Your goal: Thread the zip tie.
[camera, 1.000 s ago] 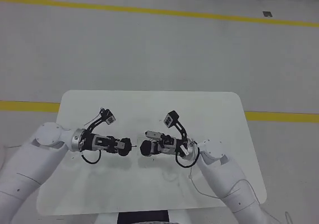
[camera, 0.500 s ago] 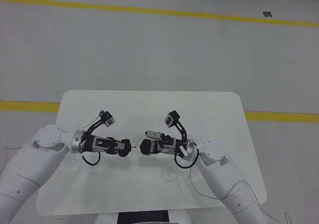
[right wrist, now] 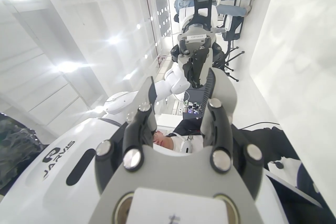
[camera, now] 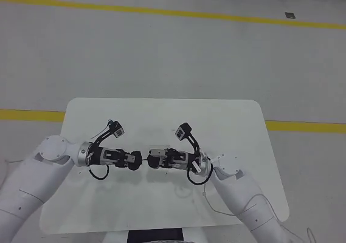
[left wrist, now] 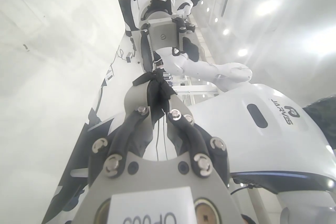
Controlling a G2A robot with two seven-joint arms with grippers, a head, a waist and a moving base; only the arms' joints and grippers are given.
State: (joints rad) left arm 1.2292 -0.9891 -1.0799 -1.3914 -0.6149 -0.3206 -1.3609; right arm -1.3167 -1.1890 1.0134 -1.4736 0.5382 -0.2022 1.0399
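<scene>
Two things to mind. Hold left gripper [left wrist: 157, 83] pinched shut on the zip tie [left wrist: 157, 135], seen as thin black strands between its fingers, above the middle of the table [camera: 233, 121]. Ease right gripper [right wrist: 181, 83], spread wide and gripping nothing, straight in, tip to tip. Close only once the free end sits between the pads. Avoid any twist.

White table [camera: 233, 115], grey floor [camera: 160, 54] with yellow stripes, grey left tool [left wrist: 156, 93] with black-wrapped fingertips.
</scene>
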